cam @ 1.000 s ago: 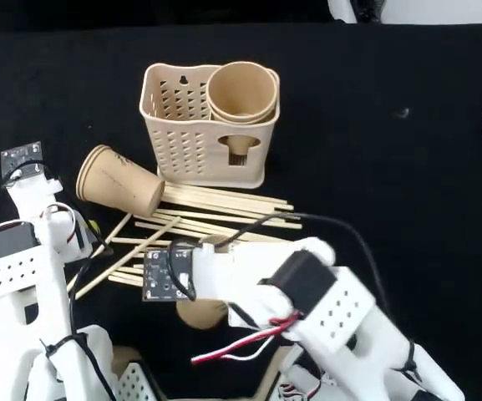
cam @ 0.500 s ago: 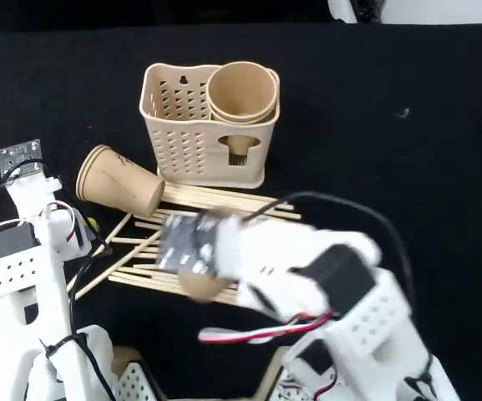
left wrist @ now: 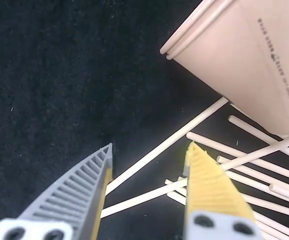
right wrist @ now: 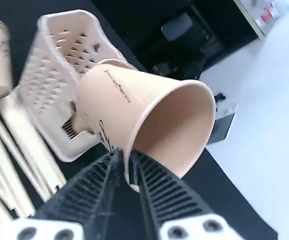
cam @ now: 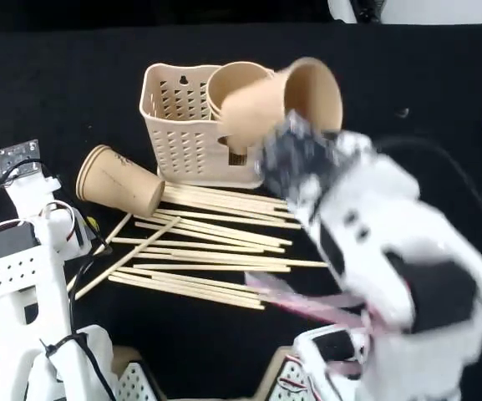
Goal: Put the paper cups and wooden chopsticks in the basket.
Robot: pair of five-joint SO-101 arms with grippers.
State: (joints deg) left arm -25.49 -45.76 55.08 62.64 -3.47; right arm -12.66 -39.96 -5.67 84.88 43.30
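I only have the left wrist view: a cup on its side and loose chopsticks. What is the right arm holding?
Observer: The right tool is shut on the rim of a paper cup, holding it up near the basket.
Operator: Any cup in the basket?
Observer: Yes, a second cup stands upright in one compartment.
Operator: Where are the chopsticks relative to it?
Observer: The chopsticks lie scattered on the table between the basket and the arm bases.
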